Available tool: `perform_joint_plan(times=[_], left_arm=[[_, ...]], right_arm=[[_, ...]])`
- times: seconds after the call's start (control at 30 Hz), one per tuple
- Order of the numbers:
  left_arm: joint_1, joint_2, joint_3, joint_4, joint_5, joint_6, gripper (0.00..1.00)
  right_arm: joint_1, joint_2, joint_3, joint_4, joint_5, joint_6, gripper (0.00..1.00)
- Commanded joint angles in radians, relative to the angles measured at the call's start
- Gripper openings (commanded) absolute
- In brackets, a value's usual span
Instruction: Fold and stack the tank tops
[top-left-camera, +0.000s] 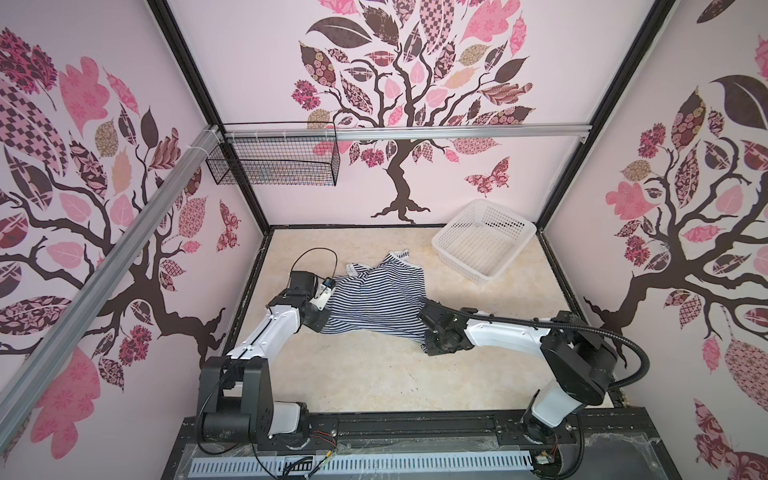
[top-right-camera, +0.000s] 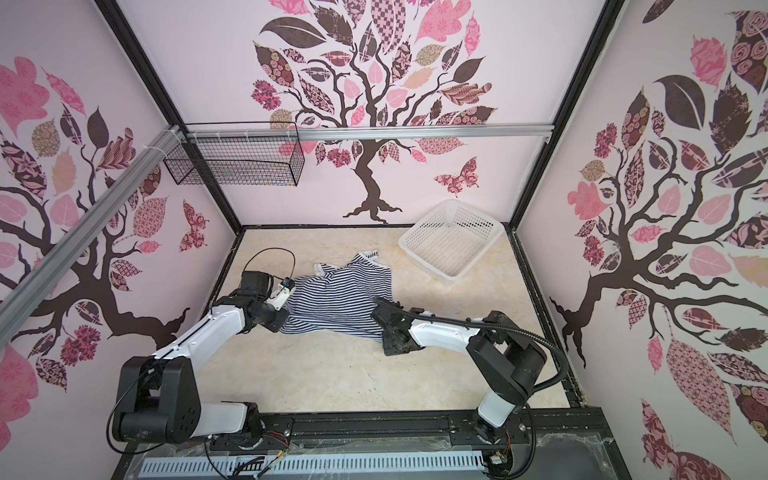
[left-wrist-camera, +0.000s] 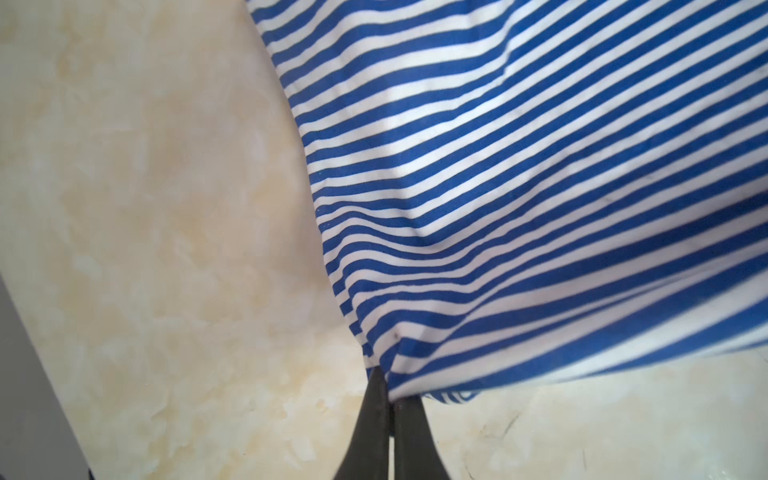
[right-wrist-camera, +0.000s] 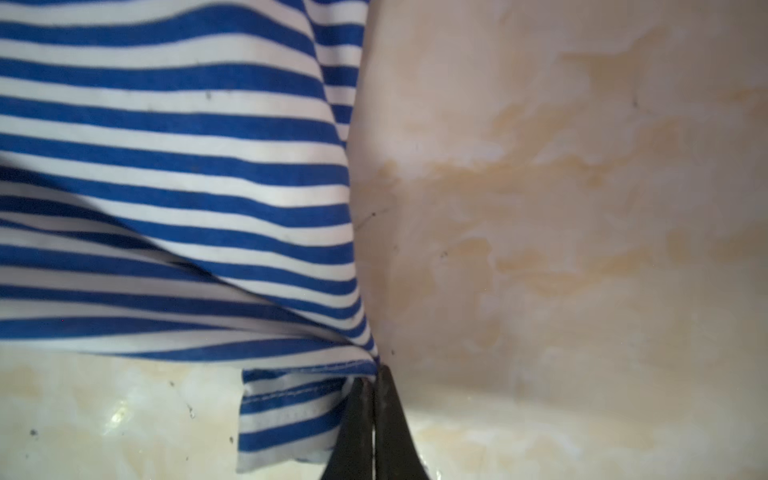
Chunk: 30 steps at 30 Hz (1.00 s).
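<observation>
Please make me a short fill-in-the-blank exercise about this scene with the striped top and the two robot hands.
1. The tank top has thin navy and white ____.
2. The left hand and the right hand are both ____ on its fabric.
3. The perforated basket is ____ in colour.
Missing words: stripes; shut; white.

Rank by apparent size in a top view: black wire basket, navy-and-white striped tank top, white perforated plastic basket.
1-2. Black wire basket and navy-and-white striped tank top look alike; the wire basket hangs nearer the camera.
3. White perforated plastic basket.
</observation>
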Motion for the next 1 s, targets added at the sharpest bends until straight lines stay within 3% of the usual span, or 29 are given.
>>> perform_joint_plan(times=[0.0, 0.07, 0.13, 0.27, 0.33, 0.43, 0.57, 0.7, 0.97], left_arm=[[0.007, -0.035, -0.023, -0.031, -0.005, 0.022, 0.01], [0.008, -0.049, -0.029, -0.046, -0.022, 0.019, 0.27], [0.014, -0.084, -0.039, -0.051, -0.037, 0.008, 0.41], [0.022, -0.197, -0.076, -0.047, -0.055, -0.019, 0.65], [0.022, -0.24, -0.091, -0.06, -0.022, -0.02, 0.7], [0.022, -0.25, -0.102, -0.124, 0.055, 0.016, 0.7], [0.022, -0.193, -0.126, -0.164, 0.046, 0.079, 0.7], [0.021, -0.146, -0.152, -0.202, 0.105, 0.135, 0.66], [-0.069, -0.134, -0.205, -0.167, 0.094, 0.125, 0.61]], right_arm=[[0.005, -0.036, -0.005, -0.056, 0.019, 0.039, 0.34], [0.005, -0.06, -0.007, -0.063, 0.011, 0.044, 0.5], [0.005, -0.108, -0.017, -0.055, 0.002, 0.051, 0.57], [0.005, -0.188, -0.039, -0.034, -0.03, 0.061, 0.61], [0.005, -0.191, -0.059, -0.002, -0.077, 0.079, 0.61], [0.019, -0.178, -0.1, 0.074, -0.144, 0.106, 0.6], [0.04, -0.161, -0.12, 0.127, -0.17, 0.128, 0.59], [0.05, -0.133, -0.131, 0.164, -0.179, 0.142, 0.58], [0.053, -0.073, -0.141, 0.205, -0.186, 0.156, 0.58]])
